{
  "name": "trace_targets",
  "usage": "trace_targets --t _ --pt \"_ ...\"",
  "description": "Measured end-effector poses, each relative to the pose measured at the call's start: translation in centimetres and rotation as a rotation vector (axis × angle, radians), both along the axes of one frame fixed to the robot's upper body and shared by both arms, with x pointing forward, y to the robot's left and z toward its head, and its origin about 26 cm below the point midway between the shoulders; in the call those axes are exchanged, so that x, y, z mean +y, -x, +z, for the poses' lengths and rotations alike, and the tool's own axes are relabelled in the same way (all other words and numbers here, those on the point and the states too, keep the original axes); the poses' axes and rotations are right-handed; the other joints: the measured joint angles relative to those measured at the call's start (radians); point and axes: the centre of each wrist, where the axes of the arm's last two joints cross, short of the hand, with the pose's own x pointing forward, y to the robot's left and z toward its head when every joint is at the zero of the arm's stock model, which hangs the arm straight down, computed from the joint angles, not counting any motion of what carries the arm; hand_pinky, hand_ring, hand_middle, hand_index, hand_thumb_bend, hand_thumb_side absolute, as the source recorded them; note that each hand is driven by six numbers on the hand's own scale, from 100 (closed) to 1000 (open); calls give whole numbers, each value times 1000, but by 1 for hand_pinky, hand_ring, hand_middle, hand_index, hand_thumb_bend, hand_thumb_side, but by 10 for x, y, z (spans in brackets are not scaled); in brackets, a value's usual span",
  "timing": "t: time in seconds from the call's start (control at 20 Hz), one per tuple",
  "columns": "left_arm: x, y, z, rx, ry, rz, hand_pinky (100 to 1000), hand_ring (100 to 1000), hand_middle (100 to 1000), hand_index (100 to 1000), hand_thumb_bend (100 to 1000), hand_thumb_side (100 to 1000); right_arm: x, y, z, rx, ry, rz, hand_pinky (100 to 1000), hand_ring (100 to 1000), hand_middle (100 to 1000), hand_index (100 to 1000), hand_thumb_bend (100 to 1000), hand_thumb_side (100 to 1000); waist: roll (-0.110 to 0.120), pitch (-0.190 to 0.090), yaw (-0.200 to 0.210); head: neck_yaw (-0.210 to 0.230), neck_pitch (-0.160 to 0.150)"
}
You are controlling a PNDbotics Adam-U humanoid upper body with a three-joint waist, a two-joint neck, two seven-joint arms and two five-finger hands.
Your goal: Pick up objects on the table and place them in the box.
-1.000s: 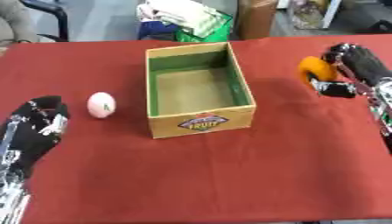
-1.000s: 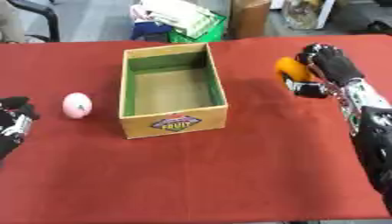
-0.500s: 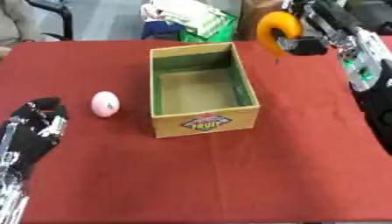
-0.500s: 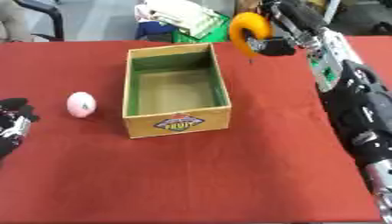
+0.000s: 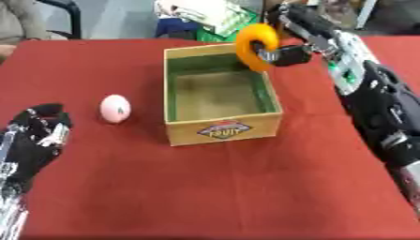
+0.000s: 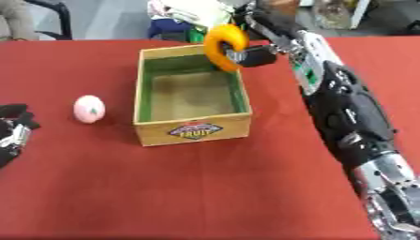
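An orange ring-shaped object (image 5: 255,46) hangs in the air over the far right corner of the box (image 5: 221,130), with my right hand (image 5: 297,35) shut on it. The box is an open cardboard carton with a green inside and a fruit label on its front; its floor shows bare. A pink ball (image 5: 115,108) lies on the red table left of the box. My left hand (image 5: 37,136) rests open near the lower left, fingers up, a little nearer than the ball and apart from it.
The red tablecloth (image 5: 213,187) covers the whole table. Beyond the far edge stand a green basket with white cloth (image 5: 205,14) and other clutter. A person's sleeve (image 5: 20,21) shows at the far left corner.
My right hand has carried the orange ring leftward and higher, from beyond the box's far right corner to above that corner. The ball and my left hand stay put.
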Motion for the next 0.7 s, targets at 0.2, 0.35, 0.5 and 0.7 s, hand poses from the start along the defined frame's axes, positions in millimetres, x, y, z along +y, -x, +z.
trace_targets --t 0.2,0.35,0.5,0.7 --pt "0 -1 1 -2 -1 -3 794 602 587 710 192 219 9 -1 -8 6 65 29 574 649 593 723 243 631 0 2 1 -2 -1" --pt "0 -1 1 -1 -1 -4 794 601 587 709 191 220 9 -1 -9 -5 75 39 827 925 919 899 448 711 0 3 -2 -2 -1" --pt "0 -1 1 -1 -1 -4 794 602 587 710 189 221 7 2 -12 -18 64 50 838 935 936 914 449 677 -1 2 -14 1 -1" --pt "2 -3 4 -7 -13 -3 793 603 589 712 182 221 -5 7 -13 -37 27 51 807 911 890 891 438 604 -1 0 -27 5 -1"
